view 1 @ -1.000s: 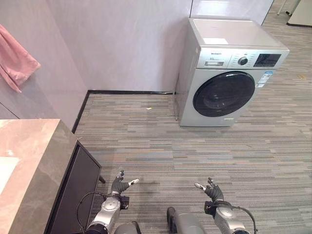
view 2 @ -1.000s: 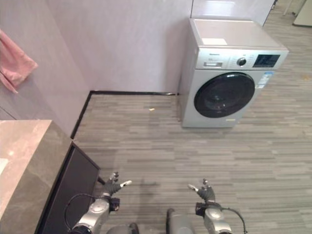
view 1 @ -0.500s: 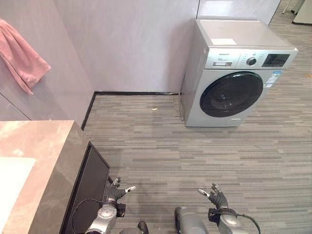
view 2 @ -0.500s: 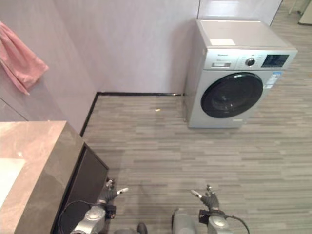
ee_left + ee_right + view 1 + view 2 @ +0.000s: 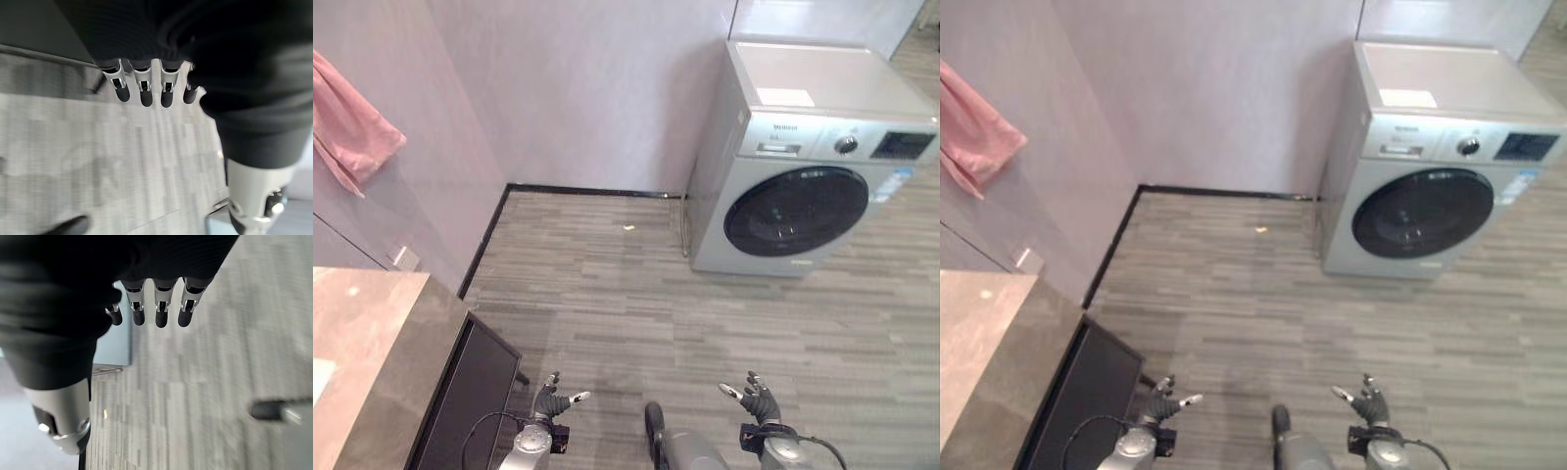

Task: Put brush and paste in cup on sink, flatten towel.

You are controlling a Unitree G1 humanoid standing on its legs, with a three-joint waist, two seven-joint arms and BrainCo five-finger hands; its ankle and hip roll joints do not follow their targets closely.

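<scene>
Pink cloth towel [image 5: 352, 127] hanging on wall, upper left, well apart from left hand [image 5: 551, 402] and right hand [image 5: 759, 401], both hovering spread over striped grey floor [image 5: 636, 313].

A pink towel [image 5: 352, 125] hangs bunched and crumpled on the wall, above and beyond the stone-topped table [image 5: 372, 362], well apart from it, folds drooping downward.

camera view shifted, counter [image 5: 372, 343] nearer left edge
</scene>
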